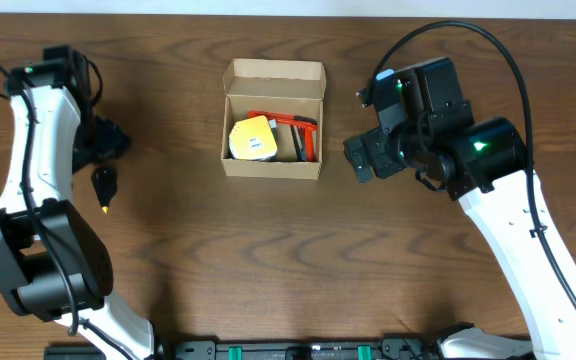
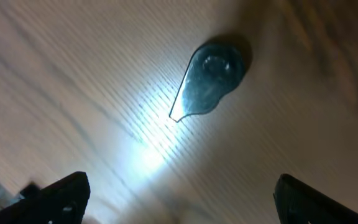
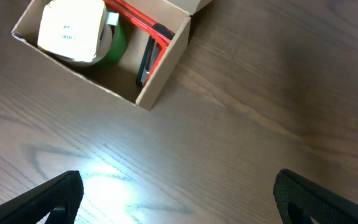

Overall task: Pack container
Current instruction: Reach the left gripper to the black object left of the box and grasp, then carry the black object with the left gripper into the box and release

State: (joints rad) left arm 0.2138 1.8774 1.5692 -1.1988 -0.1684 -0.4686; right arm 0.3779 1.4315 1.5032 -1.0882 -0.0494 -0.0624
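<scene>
- The cardboard box (image 1: pixel 273 166) sits on the far middle of the wooden table (image 1: pixel 268 260), between the two arms. Its lid flap (image 1: pixel 273 78) is folded back on the far side, so it is open at the top.
- Inside, on the left, lies a chunky yellow and white thing (image 1: pixel 250 138) on top of a green roll (image 3: pixel 118 42) (the green shows only from the right wrist camera).
- On the right inside is a red tool (image 1: pixel 290 122) with a black part (image 3: pixel 145 61) against the box wall.
- The right claw (image 3: pixel 178 180) hangs over bare wood just to the right of the box. Its two fingers (image 3: pixel 51 198) are spread wide apart, with nothing between them.
- The left claw (image 2: pixel 182 183) is well over to the left, far from the box. It is also spread wide and has hold of nothing.
- On the table near the left claw lies a small dark teardrop-shaped thing (image 2: pixel 210 78), its point towards the near edge. The claw is not touching it.
- From above, that same thing (image 1: pixel 103 185) shows a yellow tip.
</scene>
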